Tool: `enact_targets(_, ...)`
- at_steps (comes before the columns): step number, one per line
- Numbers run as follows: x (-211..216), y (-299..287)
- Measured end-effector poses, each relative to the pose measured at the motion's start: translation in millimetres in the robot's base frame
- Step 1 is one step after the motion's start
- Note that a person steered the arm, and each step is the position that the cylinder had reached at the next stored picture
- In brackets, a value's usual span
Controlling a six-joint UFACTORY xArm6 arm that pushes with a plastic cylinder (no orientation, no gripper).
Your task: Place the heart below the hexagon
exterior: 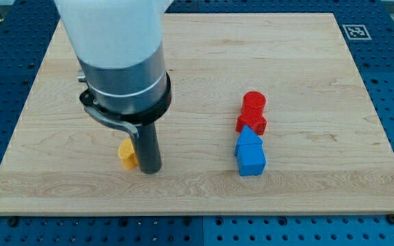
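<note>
Nearest: blue house-shaped block, touching the red block above it. At the view's left, the tool is only a bare rod, nothing to spread or pinch. My tip rests just right of the small yellow block, probably the heart, likely placed for a push. Half hidden, so pointing and long axis unreadable. Well apart from red, perhaps the hexagon.

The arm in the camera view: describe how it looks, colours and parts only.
The arm has a smooth white upper housing, wide and rounded. Below it sits a grey metallic cylinder ringed by a black collar, with a thin curved metal bracket at its underside. From there a straight dark grey rod runs down to my tip. No cables, markings or claw show.
</note>
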State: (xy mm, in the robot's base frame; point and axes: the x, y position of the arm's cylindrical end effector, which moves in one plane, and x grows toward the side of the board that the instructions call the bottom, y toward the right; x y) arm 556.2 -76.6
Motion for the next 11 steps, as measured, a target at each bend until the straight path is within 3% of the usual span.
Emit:
enact_targets(1, -14, -8)
enact_targets(3, 13, -16)
enact_targets(6, -38, -34)
enact_targets(11, -53, -71)
